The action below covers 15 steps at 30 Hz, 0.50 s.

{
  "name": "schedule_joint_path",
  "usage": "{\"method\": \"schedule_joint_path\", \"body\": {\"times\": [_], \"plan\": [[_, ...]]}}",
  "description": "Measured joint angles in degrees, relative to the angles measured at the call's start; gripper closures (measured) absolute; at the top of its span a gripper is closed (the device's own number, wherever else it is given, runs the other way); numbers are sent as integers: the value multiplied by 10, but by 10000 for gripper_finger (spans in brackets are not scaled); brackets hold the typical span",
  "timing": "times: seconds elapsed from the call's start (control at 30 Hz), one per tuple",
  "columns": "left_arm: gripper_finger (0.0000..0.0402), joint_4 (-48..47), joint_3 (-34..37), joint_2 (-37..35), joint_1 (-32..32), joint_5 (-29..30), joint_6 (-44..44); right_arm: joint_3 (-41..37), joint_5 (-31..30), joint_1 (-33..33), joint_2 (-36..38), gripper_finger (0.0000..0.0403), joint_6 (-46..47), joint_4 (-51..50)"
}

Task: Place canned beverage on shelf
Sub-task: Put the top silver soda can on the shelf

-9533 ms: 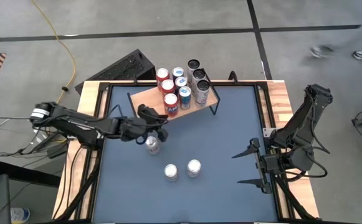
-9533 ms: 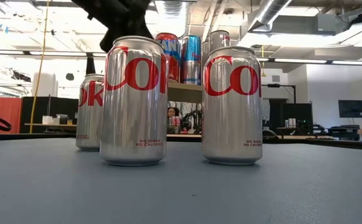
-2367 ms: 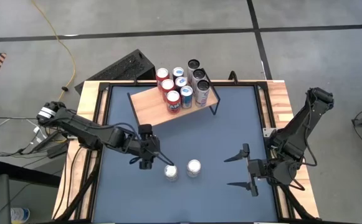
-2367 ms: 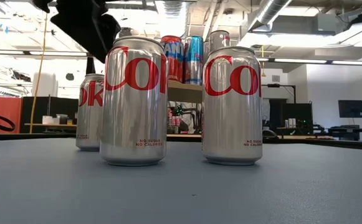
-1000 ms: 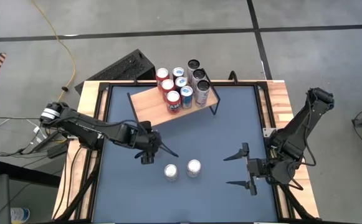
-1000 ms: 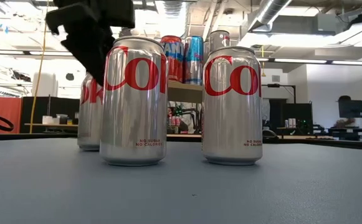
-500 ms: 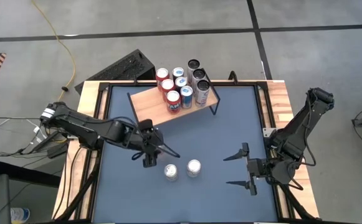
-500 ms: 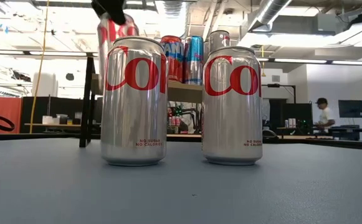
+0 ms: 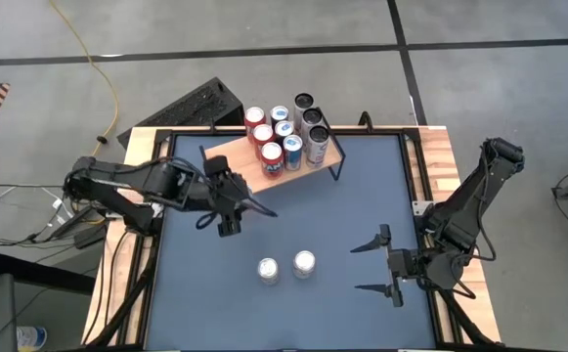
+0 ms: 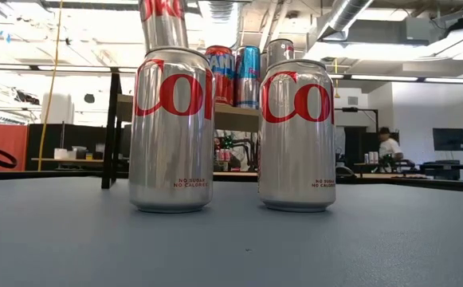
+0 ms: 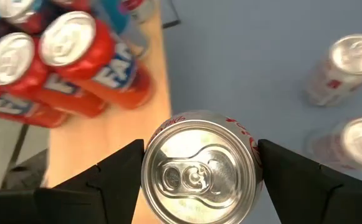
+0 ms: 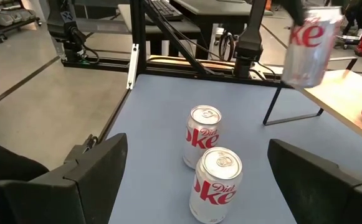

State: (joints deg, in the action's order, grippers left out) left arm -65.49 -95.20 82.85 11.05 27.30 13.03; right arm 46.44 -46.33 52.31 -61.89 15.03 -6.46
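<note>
while gripped, smooth silver cylindrical can (image 11: pixel 199 167), wooden shelf (image 11: pixel 100 140)

Your left gripper (image 9: pixel 227 198) sits just off the shelf (image 9: pixel 264 161); two cans (image 9: pixel 285 266) stand mid-table.

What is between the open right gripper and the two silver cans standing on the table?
Only bare blue table lies between the right gripper and the two silver cans, seen in the high view.

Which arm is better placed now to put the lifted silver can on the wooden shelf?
The left. Its pincer already holds the silver can lifted beside the shelf. The right pincer waits open, far from it.
</note>
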Motion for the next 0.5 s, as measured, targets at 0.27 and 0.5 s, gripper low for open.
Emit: {"method": "schedule_joint_path", "body": {"times": [0.27,0.5], "plan": [[133,-47,-57,0,-101,-30,-54,0,0,0,0,23,1,0],[134,-38,-70,0,-233,-102,-131,0,0,0,0,23,1,0]]}}
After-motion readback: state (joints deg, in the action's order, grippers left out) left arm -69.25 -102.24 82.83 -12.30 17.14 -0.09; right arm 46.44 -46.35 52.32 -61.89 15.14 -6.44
